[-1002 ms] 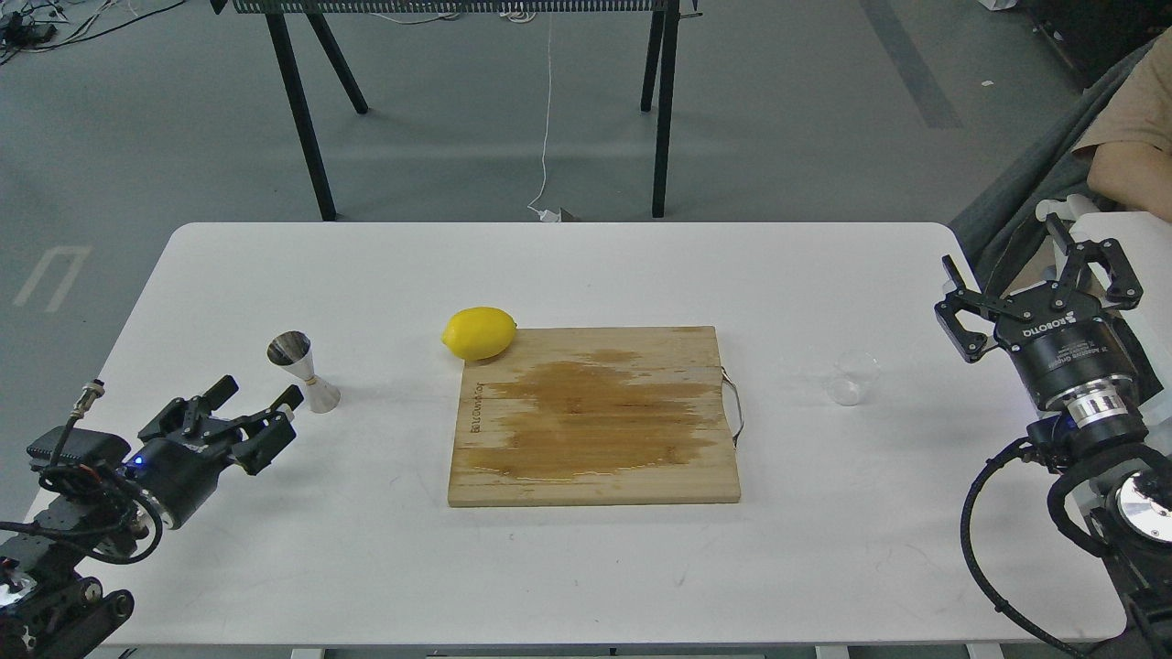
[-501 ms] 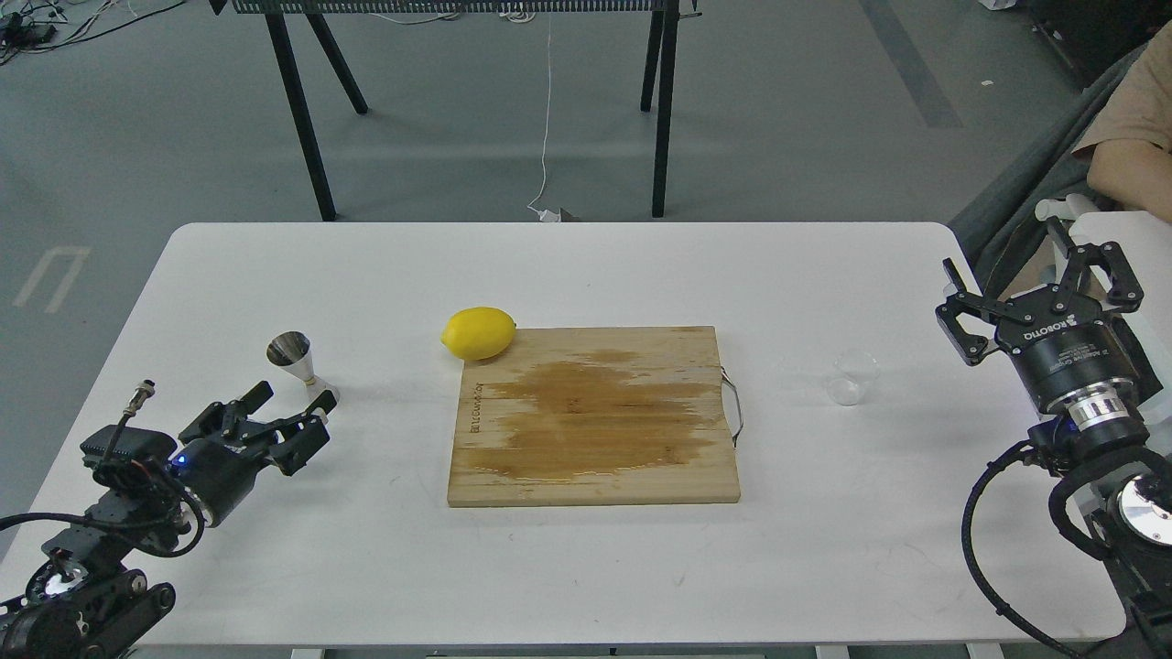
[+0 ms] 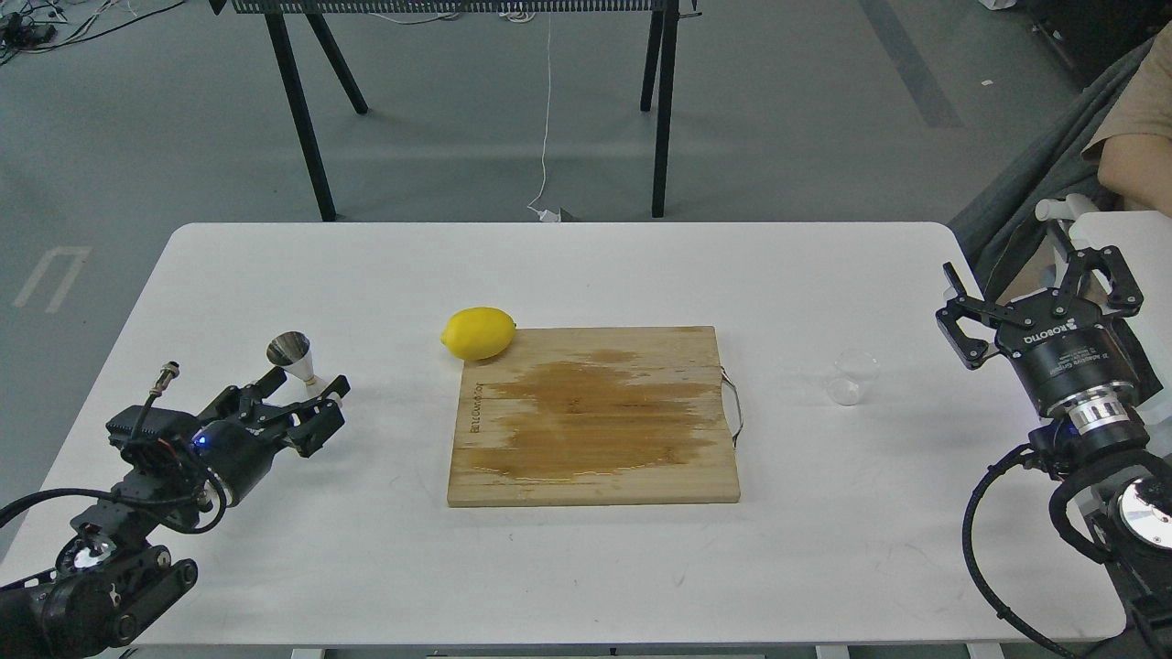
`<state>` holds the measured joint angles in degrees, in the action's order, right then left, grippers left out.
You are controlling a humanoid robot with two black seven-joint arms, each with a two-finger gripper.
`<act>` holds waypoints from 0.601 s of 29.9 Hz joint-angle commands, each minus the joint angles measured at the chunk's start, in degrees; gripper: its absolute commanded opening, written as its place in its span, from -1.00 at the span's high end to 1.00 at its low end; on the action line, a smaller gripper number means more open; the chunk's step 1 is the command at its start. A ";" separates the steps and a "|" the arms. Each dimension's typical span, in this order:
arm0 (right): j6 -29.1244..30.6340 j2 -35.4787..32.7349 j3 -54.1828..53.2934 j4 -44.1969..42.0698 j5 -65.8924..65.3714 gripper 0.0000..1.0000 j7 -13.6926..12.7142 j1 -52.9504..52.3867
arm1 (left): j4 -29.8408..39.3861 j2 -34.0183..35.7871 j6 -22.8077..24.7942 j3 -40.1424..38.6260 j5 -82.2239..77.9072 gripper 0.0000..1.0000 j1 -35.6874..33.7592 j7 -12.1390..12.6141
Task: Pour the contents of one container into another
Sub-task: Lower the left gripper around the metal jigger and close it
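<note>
The steel hourglass jigger [image 3: 293, 355] stands upright on the white table [image 3: 586, 275] at the left. My left gripper [image 3: 307, 395] is open, its fingers reaching around the jigger's lower cone, which they partly hide; whether they touch it I cannot tell. The small clear plastic cup [image 3: 851, 376] stands on the table at the right, right of the cutting board. My right gripper [image 3: 1044, 279] is open, raised at the table's right edge, well to the right of the cup.
A wooden cutting board [image 3: 595, 416] with a wet stain and a wire handle lies mid-table. A lemon [image 3: 479, 332] rests at its far-left corner. A person's arm [image 3: 1135, 156] shows at the far right. Black trestle legs [image 3: 302, 110] stand beyond the table.
My left arm has moved forward and right, bringing its open fingers from short of the jigger to around its base. My right gripper has dropped slightly. Cup, lemon and board are unmoved.
</note>
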<state>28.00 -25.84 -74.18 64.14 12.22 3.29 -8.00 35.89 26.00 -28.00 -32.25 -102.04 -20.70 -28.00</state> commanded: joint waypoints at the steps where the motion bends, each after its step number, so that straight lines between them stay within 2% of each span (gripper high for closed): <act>1: 0.00 0.00 0.00 0.02 0.00 -0.97 0.05 0.01 | -2.48 -0.95 0.00 0.08 0.00 -0.97 -0.83 0.00; 18: 0.00 0.00 -0.08 0.11 0.00 -0.97 0.05 0.01 | -9.52 -6.75 0.00 0.17 0.00 -0.95 -4.96 0.00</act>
<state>28.00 -25.84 -74.27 64.25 12.22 3.34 -8.00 27.80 20.24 -28.00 -32.14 -102.04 -24.84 -28.00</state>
